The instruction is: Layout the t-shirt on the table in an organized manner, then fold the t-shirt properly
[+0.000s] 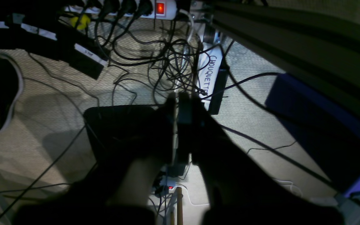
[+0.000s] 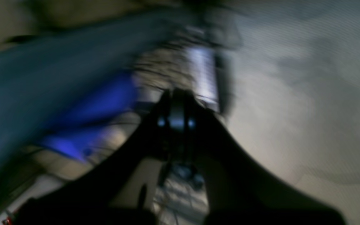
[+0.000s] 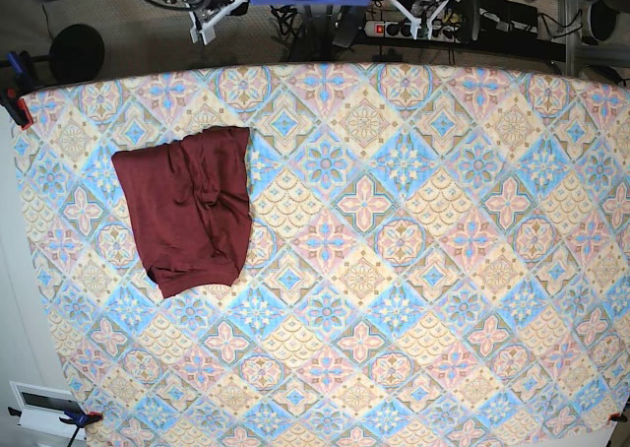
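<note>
Left wrist view: my left gripper (image 1: 183,103) has its jaws pressed together with nothing between them. It hangs off the table, over carpet littered with black cables (image 1: 167,59). A power strip (image 1: 130,7) with a lit red switch lies beyond the cables, and a white label reading "CHOUQUETTE" (image 1: 211,75) sits just beside them. No t-shirt shows here.

Right wrist view: heavily blurred. My right gripper (image 2: 177,103) reads as a dark closed wedge, jaws together and empty. Behind it are pale floor and a blue smear I cannot identify.

Base view: the t-shirt (image 3: 187,206) lies on the table (image 3: 443,270) in a compact, roughly rectangular bundle near the table's left edge, toward the far side. It looks folded, though the bottom hem sits slightly askew and a few creases run through the middle. Both grippers sit past the table's far edge: the right one (image 3: 207,19) closer to the shirt, the left one (image 3: 423,14) well apart from it.

Judgement: the task looks at or close to its end.

Risks from here:
- The blur suggests my right arm is moving; a swing low across the table's far edge could catch the thin fabric and drag the fold open.
- The left gripper, hanging over the cables, could snag one if it dips.
- Any re-grasp to square the hem may pinch only the top layer and peel the bundle apart.
</note>
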Robot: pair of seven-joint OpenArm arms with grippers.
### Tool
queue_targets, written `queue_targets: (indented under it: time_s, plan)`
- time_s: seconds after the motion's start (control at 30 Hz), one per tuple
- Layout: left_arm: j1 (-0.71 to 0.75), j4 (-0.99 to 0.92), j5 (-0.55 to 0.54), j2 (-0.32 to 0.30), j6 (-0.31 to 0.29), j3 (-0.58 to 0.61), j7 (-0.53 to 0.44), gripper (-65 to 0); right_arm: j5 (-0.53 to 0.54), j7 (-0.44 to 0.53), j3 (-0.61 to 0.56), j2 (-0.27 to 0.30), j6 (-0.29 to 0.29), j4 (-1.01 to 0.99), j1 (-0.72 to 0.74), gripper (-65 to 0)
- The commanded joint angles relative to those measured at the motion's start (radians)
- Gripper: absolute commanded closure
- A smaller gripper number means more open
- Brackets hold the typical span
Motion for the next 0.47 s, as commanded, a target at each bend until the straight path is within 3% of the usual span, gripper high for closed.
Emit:
queue_targets:
  time_s: [0.0, 0.23, 0.3, 0.43]
  plan:
    - [-0.001, 0.001, 0.004, -0.002, 0.000, 0.001, -0.005, 0.0, 0.011, 0.004, 0.006, 0.046, -0.017, 0.005, -0.010, 0.0]
    - [-0.024, 0.006, 0.004, 0.030, 0.000, 0.001, -0.005, 0.0, 0.011, -0.010, 0.001, 0.046, -0.248, -0.004, -0.008, 0.0]
    - [-0.030, 0.006, 0.002, 0.030, 0.000, -0.001, -0.005, 0.0, 0.009, -0.034, 0.000, 0.046, -0.276, -0.006, -0.008, 0.0]
    - [-0.050, 0.006, -0.004, 0.033, 0.000, -0.001, -0.005, 0.0, 0.009, -0.051, -0.002, 0.046, -0.276, -0.007, -0.008, 0.0]
